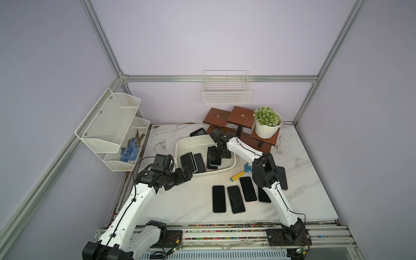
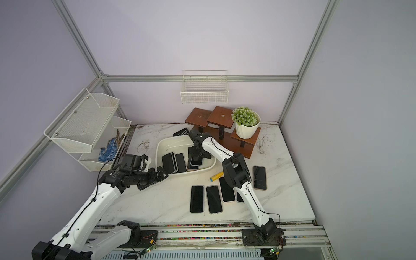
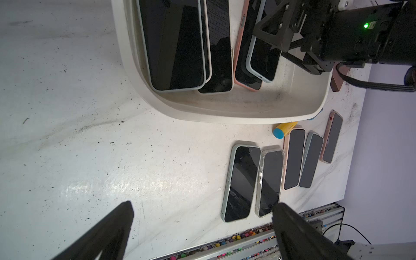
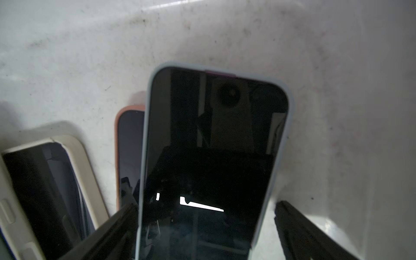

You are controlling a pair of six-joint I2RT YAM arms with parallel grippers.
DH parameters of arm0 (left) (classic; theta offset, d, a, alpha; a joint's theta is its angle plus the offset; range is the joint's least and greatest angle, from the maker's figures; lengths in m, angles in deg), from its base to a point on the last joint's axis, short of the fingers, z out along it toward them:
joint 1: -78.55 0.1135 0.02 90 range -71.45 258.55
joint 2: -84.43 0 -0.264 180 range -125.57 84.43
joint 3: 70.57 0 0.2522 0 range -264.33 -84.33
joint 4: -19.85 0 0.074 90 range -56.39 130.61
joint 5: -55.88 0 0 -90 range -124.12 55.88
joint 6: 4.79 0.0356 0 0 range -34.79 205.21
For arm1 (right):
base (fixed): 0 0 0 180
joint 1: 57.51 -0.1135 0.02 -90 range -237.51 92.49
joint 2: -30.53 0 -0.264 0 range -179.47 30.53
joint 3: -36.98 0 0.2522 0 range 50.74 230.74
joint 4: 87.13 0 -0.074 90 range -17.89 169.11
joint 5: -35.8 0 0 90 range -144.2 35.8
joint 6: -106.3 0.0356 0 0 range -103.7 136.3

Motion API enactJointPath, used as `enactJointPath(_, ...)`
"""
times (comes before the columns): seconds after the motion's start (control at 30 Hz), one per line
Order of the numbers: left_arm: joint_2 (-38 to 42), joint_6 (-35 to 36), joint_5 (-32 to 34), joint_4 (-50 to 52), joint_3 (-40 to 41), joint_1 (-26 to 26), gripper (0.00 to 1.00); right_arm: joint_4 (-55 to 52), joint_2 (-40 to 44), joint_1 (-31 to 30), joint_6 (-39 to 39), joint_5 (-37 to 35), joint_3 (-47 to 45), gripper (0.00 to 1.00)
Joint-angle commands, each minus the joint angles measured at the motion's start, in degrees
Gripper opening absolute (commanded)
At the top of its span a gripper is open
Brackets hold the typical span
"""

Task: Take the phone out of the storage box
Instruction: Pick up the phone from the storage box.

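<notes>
Right gripper (image 4: 206,206), wide, straddling blue-cased phone (image 4: 213,135) in storage box (image 1: 191,140); left gripper (image 3: 203,203) idling wide, empty. Five phones (image 1: 218,199) lying on bench (image 1: 180,202); several waiting inside.

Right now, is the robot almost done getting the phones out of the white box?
About halfway. Done: five phones lie on the table. In hand: the right gripper, open, straddles a blue-cased phone in the storage box, not gripping yet. To go: several more phones inside; the left gripper hovers open outside.
</notes>
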Motion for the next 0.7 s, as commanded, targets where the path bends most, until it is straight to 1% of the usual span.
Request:
enactJointPath(0.0, 1.3, 1.1, 0.2, 0.4, 0.0, 0.5, 1.00, 0.1, -1.5, 0.0, 1.0, 0.4, -0.2, 1.00)
enactJointPath(0.27, 1.4, 1.1, 0.4, 0.5, 0.3, 0.5, 1.00, -0.6, -3.2, 0.0, 0.8, 0.8, -0.3, 1.00)
enactJointPath(0.43, 1.3, 1.2, 0.6, 0.4, 0.2, 0.5, 1.00, -1.9, -4.1, -0.1, 0.1, 0.0, -0.2, 0.94)
enactJointPath(0.6, 1.3, 1.2, 0.6, 0.3, 0.2, 0.5, 1.00, -3.3, -5.2, -0.4, -1.6, -0.9, 0.2, 0.93)
enactJointPath(0.67, 1.3, 1.2, 0.6, 0.3, 0.2, 0.5, 1.00, -3.7, -5.5, -0.5, -1.9, -0.8, 0.2, 0.91)
